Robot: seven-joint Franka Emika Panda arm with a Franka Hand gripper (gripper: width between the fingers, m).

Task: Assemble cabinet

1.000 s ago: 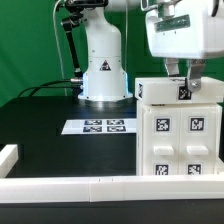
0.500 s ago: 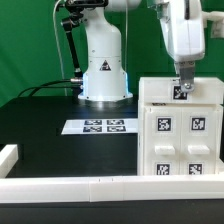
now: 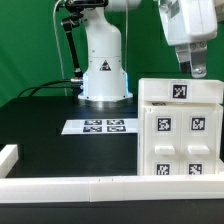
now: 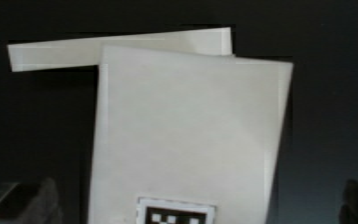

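Observation:
The cabinet (image 3: 180, 130) is a large white box standing at the exterior view's right, with a tag on its top and several tagged drawer blocks (image 3: 178, 150) on its front. My gripper (image 3: 197, 69) hangs a little above the cabinet's top, apart from it, open and empty. In the wrist view the cabinet (image 4: 185, 130) fills the middle with its top tag (image 4: 176, 213) at the edge, and my gripper (image 4: 190, 205) has one dark fingertip (image 4: 19, 200) in each lower corner, spread wider than the box.
The marker board (image 3: 102, 126) lies on the black table in front of the robot base (image 3: 104, 70). A long white rail (image 3: 70, 186) runs along the front edge, with a short rail piece (image 3: 8, 157) at the exterior view's left.
My gripper has risen from the cabinet's top tag and shifted slightly toward the exterior view's right. The cabinet has moved slightly, its top turning straight.

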